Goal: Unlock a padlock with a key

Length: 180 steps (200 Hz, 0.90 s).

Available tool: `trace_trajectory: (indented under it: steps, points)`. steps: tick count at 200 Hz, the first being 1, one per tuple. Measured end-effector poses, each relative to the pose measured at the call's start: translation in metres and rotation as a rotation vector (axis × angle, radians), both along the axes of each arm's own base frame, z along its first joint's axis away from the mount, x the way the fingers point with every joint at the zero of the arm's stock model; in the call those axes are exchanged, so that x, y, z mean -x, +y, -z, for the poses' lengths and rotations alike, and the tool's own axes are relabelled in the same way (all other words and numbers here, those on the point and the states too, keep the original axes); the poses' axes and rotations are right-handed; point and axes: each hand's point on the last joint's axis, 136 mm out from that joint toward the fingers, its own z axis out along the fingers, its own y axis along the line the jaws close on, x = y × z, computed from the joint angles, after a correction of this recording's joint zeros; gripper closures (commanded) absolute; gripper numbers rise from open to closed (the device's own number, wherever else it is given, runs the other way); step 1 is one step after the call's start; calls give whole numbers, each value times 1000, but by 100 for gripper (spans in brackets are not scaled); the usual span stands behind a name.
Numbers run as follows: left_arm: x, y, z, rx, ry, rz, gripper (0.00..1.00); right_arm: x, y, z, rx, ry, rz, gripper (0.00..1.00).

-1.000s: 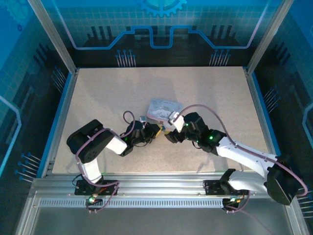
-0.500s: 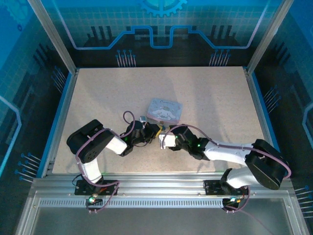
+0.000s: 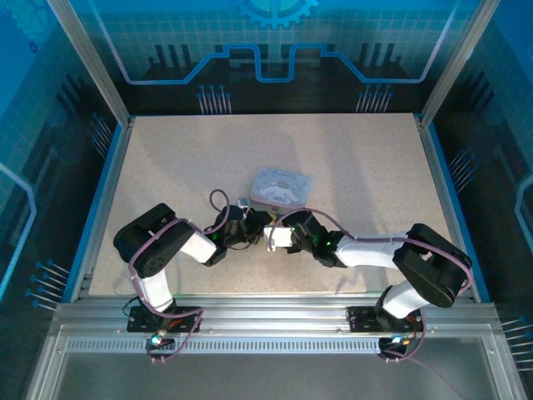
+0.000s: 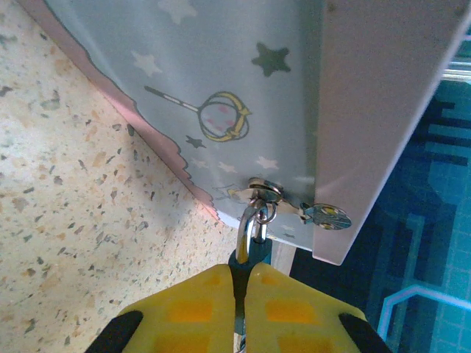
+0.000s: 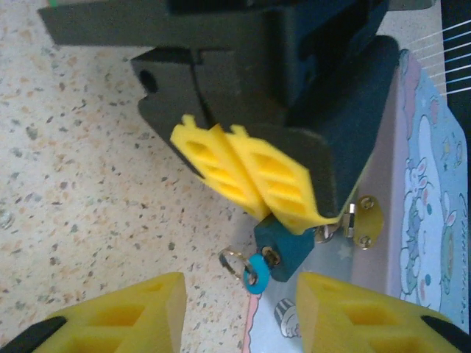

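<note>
Blue-headed key (image 5: pixel 254 276) against the padlock (image 5: pixel 285 248) shows from right wrist.

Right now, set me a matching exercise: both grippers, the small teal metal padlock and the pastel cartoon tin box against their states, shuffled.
Things:
1. left gripper
2. right gripper
3. small teal metal padlock
4. pastel cartoon tin box

States:
A. lies on the speckled table
B. jaws apart, nothing between
C. hooked through the tin's clasp
D. shut on the padlock

Pairs: 1-D, 2-B, 3-C, 4-A
</note>
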Motion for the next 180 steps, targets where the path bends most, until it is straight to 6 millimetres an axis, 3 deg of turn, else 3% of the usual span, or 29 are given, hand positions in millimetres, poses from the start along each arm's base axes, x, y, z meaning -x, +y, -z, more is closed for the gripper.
trace_trajectory:
  steps: [122,180]
  points:
    - [0,0,0,3,2,-2,91,-9,4,10,23,-9,12,74]
    - [-2,1,-1,18,12,-19,91,-19,0,6,12,-41,56,95]
